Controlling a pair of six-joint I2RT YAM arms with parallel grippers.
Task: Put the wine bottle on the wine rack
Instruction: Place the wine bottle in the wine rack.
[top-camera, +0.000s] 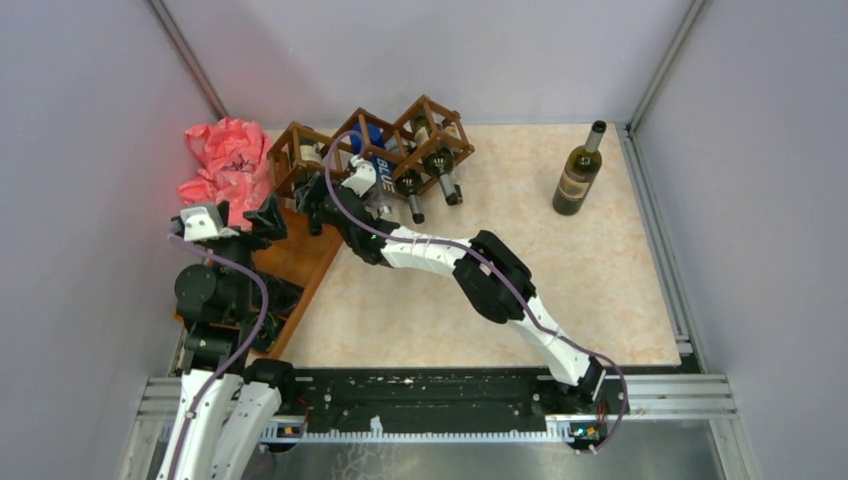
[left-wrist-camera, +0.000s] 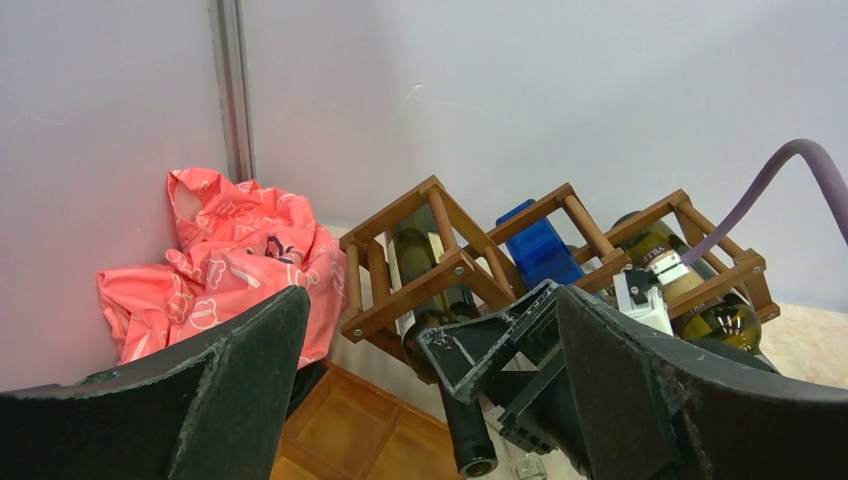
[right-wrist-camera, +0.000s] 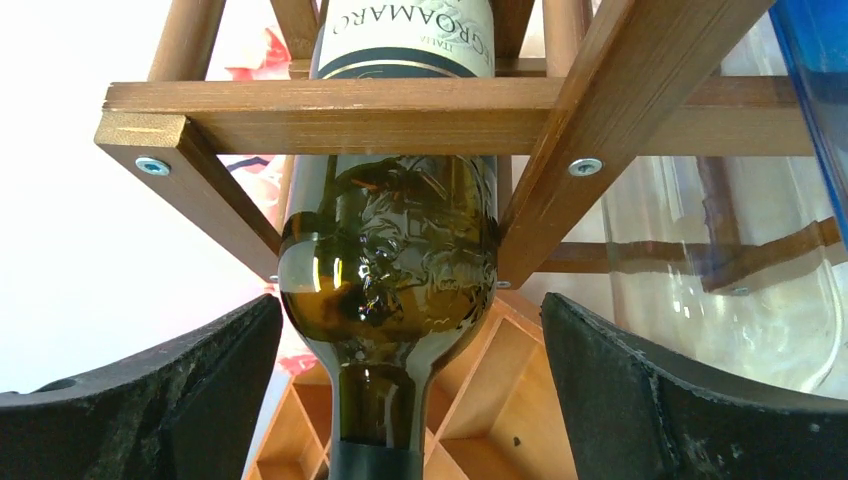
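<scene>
The wine rack (top-camera: 432, 103) is a dark brown lattice at the back left. A green wine bottle (right-wrist-camera: 390, 250) lies in its leftmost cell (left-wrist-camera: 450, 265), neck pointing out toward the arms. My right gripper (right-wrist-camera: 410, 310) is open, with its fingers on either side of that neck and not touching it. In the top view the right gripper (top-camera: 318, 203) sits just in front of the left cell. In the left wrist view the bottle (left-wrist-camera: 470, 430) shows beside the right gripper (left-wrist-camera: 520, 350). My left gripper (top-camera: 262, 220) (left-wrist-camera: 430, 300) is open, empty and facing the rack.
Another wine bottle (top-camera: 578, 170) stands upright at the back right. Two dark bottles (top-camera: 440, 160) and a blue bottle (top-camera: 372, 140) fill other rack cells. A pink bag (top-camera: 225, 160) lies in the back left corner. A flat wooden compartment tray (top-camera: 300, 258) lies under the left arm.
</scene>
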